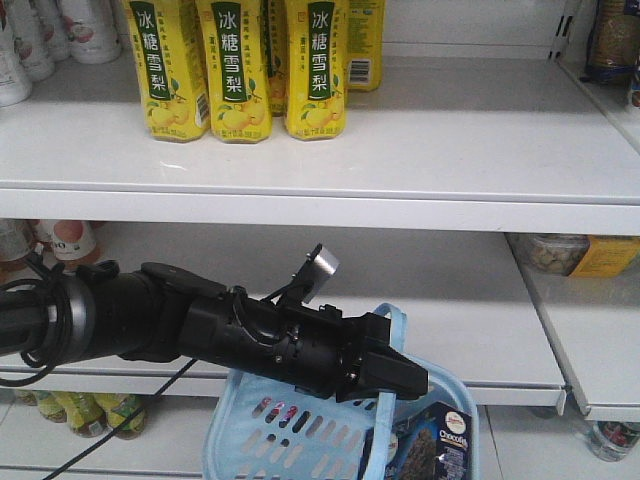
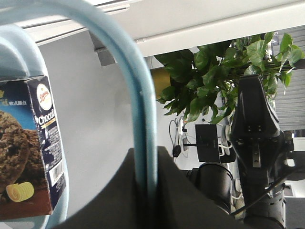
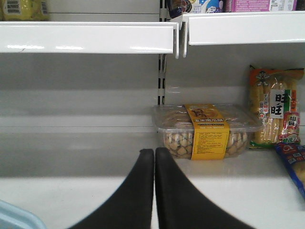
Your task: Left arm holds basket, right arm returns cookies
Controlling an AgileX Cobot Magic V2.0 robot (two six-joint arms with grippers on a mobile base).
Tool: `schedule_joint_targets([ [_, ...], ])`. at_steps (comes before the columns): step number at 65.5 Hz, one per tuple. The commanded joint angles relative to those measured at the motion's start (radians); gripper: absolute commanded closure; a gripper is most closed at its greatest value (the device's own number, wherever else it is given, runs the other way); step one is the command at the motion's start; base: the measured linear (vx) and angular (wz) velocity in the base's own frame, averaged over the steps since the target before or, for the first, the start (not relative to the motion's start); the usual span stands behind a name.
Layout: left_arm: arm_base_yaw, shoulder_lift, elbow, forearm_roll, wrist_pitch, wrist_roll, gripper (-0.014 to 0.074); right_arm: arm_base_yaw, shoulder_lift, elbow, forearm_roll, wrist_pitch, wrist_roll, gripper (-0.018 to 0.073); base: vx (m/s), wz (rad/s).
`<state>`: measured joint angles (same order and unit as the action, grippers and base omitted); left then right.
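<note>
My left arm (image 1: 200, 325) reaches in from the left, and its black gripper (image 1: 405, 378) is shut on the pale blue hoop handle (image 1: 395, 325) of the light blue basket (image 1: 290, 430). In the left wrist view the handle (image 2: 140, 105) runs straight down between the closed jaws of the left gripper (image 2: 147, 155). The cookies (image 1: 443, 445), a dark navy-and-brown carton, stand in the basket's right side, and the carton (image 2: 28, 148) shows at the left of that view. My right gripper (image 3: 154, 152) is shut and empty, facing the middle shelf, with a basket rim (image 3: 14, 217) low left.
Yellow-labelled drink bottles (image 1: 240, 70) stand on the upper shelf (image 1: 400, 190). A clear tub with a yellow label (image 3: 207, 131) sits on the middle shelf, snack bags (image 3: 274, 107) to its right. A shelf upright (image 3: 162, 81) divides the bays. A few more items stand on the bottom level.
</note>
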<state>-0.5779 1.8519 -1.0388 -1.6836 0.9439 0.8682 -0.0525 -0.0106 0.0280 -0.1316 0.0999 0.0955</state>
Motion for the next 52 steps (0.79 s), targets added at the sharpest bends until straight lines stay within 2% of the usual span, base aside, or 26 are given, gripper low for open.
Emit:
schedule_joint_targets([
  [1, 0.001, -0.052, -0.022, -0.092, 0.017, 0.033, 0.0603, -0.006, -0.012, 0.003, -0.003, -0.079, -0.008, 0.0567, 0.03, -0.01],
  [52, 0.001, -0.052, -0.022, -0.092, 0.017, 0.033, 0.0603, -0.006, -0.012, 0.003, -0.003, -0.079, -0.008, 0.0567, 0.02, 0.00],
])
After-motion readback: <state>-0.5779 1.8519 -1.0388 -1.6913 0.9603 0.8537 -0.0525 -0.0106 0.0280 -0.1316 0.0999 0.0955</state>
